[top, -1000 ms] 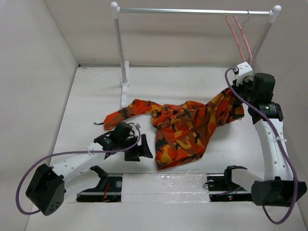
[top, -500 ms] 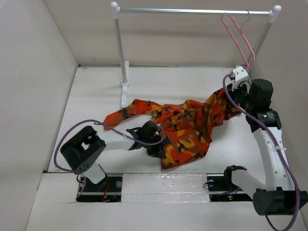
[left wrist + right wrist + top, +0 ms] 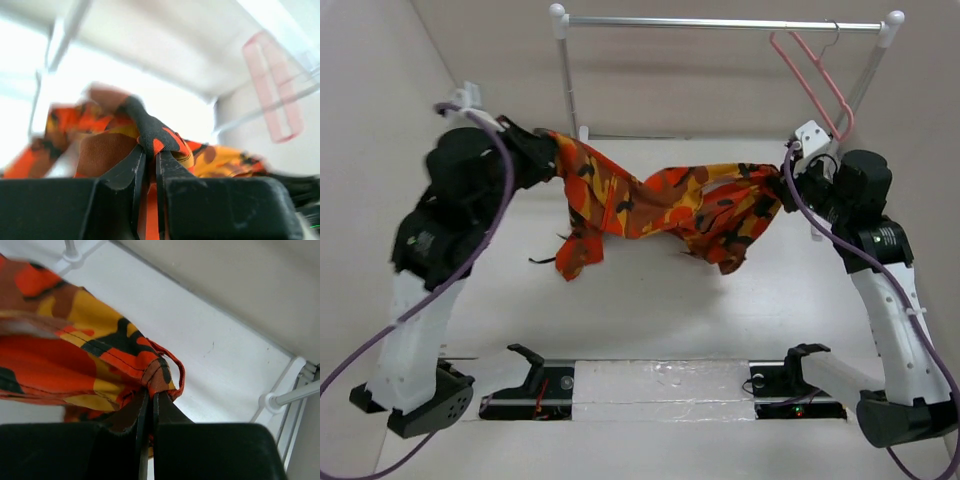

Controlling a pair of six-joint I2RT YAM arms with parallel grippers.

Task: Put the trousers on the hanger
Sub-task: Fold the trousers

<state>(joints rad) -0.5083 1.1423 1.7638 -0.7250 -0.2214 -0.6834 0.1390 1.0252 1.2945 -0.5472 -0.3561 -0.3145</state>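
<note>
The camouflage trousers (image 3: 660, 205) hang stretched above the table between both arms, sagging in the middle with one leg drooping at the left. My left gripper (image 3: 548, 150) is raised high at the left and shut on one end of the trousers (image 3: 150, 132). My right gripper (image 3: 782, 188) is shut on the other end, pinching a hem with a loop (image 3: 160, 377). The pale pink hanger (image 3: 812, 82) hangs by its hook on the silver rail, just above and right of my right gripper. It shows blurred in the left wrist view as the hanger (image 3: 272, 90).
The white-posted rack (image 3: 565, 90) with its silver rail (image 3: 720, 23) stands at the back of the table. Its right post (image 3: 875, 60) is close behind my right arm. Walls close in on both sides. The arm bases sit on a black rail (image 3: 660, 385) at the near edge.
My left gripper closed on the trousers near the table's front and swung up and to the left, lifting the cloth off the table. The right gripper kept its hold and rose slightly.
</note>
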